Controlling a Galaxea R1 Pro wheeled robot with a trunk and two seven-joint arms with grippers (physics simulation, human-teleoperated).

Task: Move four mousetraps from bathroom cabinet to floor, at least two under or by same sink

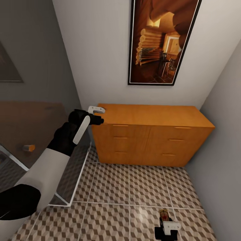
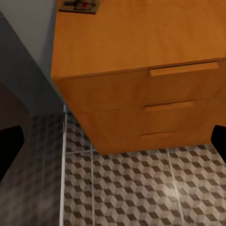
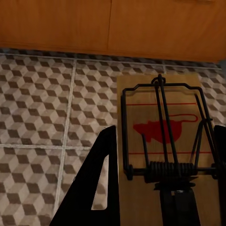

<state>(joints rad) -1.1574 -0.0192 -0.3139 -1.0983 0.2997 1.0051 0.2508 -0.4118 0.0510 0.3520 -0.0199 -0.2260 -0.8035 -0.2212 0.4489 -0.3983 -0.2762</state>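
The right pincer (image 1: 166, 225) is hanging high over the bathroom floor (image 1: 117, 187), clenched on 1 mousetrap (image 3: 162, 136), presumably carrying it down from the cabinet (image 1: 147, 140) to set it on the tiles. In the right wrist view the trap is lying flat between the dark fingers (image 3: 94, 188), its board roughly level with the floor, which suits laying it down without tipping. It is a pale brown wooden rectangle with a dark wire bow, a coiled spring near the gripped end, thin red lines and a red mouse silhouette printed on it.

The left pincer (image 1: 97, 110) is raised beside the near left corner of the cabinet top, probably lining up for the next pick; its dark fingers (image 2: 9, 150) are standing wide apart with nothing between them, so it is released. The left wrist view is showing a second trap (image 2: 79, 5) resting on the cabinet top, near the back edge by the wall. All drawer fronts are appearing closed.
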